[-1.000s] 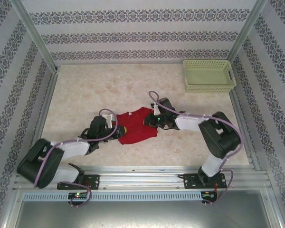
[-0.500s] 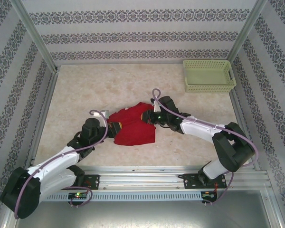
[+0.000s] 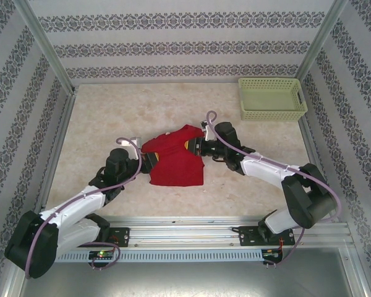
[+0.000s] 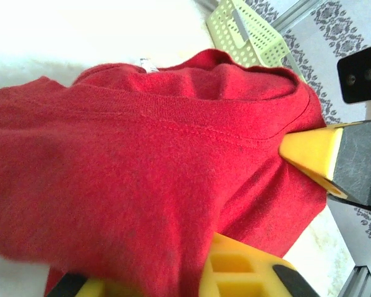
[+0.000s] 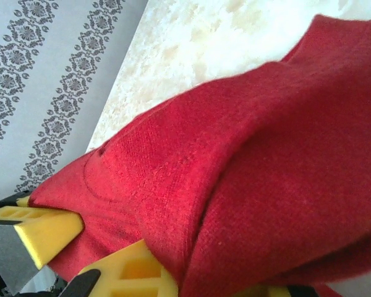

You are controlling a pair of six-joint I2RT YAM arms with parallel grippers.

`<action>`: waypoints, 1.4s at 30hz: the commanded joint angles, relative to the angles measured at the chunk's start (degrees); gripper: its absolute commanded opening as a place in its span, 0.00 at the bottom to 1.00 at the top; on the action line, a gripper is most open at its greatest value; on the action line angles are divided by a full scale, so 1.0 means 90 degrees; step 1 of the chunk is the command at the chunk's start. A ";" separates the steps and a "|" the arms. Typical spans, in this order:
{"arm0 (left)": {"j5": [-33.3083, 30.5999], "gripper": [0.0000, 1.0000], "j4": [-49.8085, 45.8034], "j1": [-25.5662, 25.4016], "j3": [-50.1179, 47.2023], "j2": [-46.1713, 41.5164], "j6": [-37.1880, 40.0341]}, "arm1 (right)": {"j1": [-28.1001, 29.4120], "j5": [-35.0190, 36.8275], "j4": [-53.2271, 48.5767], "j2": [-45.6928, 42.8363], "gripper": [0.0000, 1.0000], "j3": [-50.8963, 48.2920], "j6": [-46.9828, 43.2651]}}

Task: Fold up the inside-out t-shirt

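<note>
- The pale green basket (image 3: 272, 98) sits in the far right corner of the surface (image 3: 105, 117). There is nothing in it.
- The inside-out t-shirt (image 3: 175, 164) is bright red. It is held up over the middle of the surface, between the two arms and well apart from the basket.
- Its near part is smooth. Its far edge humps up.
- The left pincer (image 3: 146, 162) is at the shirt's left edge. The red cloth hangs over its yellow fingers (image 4: 235, 272). I cannot tell if it is pinching the cloth or has gone loose.
- The right pincer (image 3: 196, 146) is at the shirt's far right corner. It is squeezed tight on the cloth.
- From above you can see the whole shirt and both arms reaching in to it.
- The left wrist view is very close. It shows a stitched seam (image 4: 173, 120) running across the cloth and a tiny white tag (image 4: 147, 64) at the far edge, with the basket behind.
- The right wrist view shows thick red folds lying over a yellow finger, and the patterned wall (image 5: 37, 62) on the left.
</note>
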 commanded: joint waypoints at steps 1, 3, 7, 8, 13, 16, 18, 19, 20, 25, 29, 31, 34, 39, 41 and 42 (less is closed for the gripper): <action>0.0154 0.16 0.0302 0.0209 0.0116 0.0084 0.0193 | -0.0172 -0.0019 0.0321 -0.0144 0.00 0.0100 -0.0248; 0.0303 0.17 0.0371 0.0234 0.0138 0.0179 0.0207 | -0.0147 -0.0027 0.0328 -0.0112 0.00 0.0090 -0.0290; 0.0480 0.28 0.0391 0.0292 0.0179 0.0335 0.0257 | -0.0132 -0.0052 0.0349 -0.0015 0.00 0.0090 -0.0317; 0.0517 0.32 0.0430 0.0316 0.0180 0.0379 0.0269 | -0.0135 -0.0078 0.0363 0.0004 0.00 0.0105 -0.0314; 0.0986 0.45 0.0254 0.0526 0.0446 0.0961 0.0194 | -0.0103 -0.0122 0.0303 0.0056 0.00 0.0193 -0.0409; 0.1289 0.51 0.0067 0.0637 0.0633 0.1406 0.0054 | -0.0103 -0.0092 0.0230 0.0101 0.00 0.0203 -0.0470; 0.1533 0.52 0.0118 0.0674 0.0690 0.1659 -0.0061 | -0.0103 -0.0087 0.0220 0.0136 0.00 0.0208 -0.0476; 0.1653 0.53 0.0161 0.0678 0.0718 0.1781 -0.0121 | -0.0102 -0.0091 0.0219 0.0162 0.00 0.0208 -0.0478; 0.1756 0.55 0.0159 0.0682 0.0751 0.1875 -0.0162 | -0.0103 -0.0089 0.0231 0.0169 0.00 0.0208 -0.0466; 0.2114 0.62 -0.0178 0.0672 0.0921 0.2178 -0.0207 | -0.0090 -0.0088 0.0261 0.0212 0.00 0.0217 -0.0464; 0.2343 0.65 -0.0091 0.0678 0.0953 0.2388 -0.0251 | -0.0041 -0.0117 0.0303 0.0266 0.00 0.0271 -0.0464; 0.2453 0.62 0.0202 0.0680 0.1027 0.2571 -0.0394 | 0.0021 -0.0164 0.0330 0.0338 0.00 0.0313 -0.0491; 0.2603 0.54 0.0919 0.0679 0.1104 0.2867 -0.0715 | 0.0107 -0.0212 0.0358 0.0385 0.00 0.0354 -0.0531; 0.2748 0.39 0.1692 0.0685 0.1217 0.3145 -0.0999 | 0.0114 -0.0342 0.0270 0.0249 0.00 0.0354 -0.0654; 0.2822 0.30 0.1959 0.0685 0.1196 0.3151 -0.1087 | 0.0057 -0.0396 0.0206 0.0199 0.00 0.0364 -0.0707; 0.2837 0.24 0.2092 0.0689 0.1161 0.3117 -0.1132 | 0.0022 -0.0420 0.0194 0.0179 0.00 0.0364 -0.0699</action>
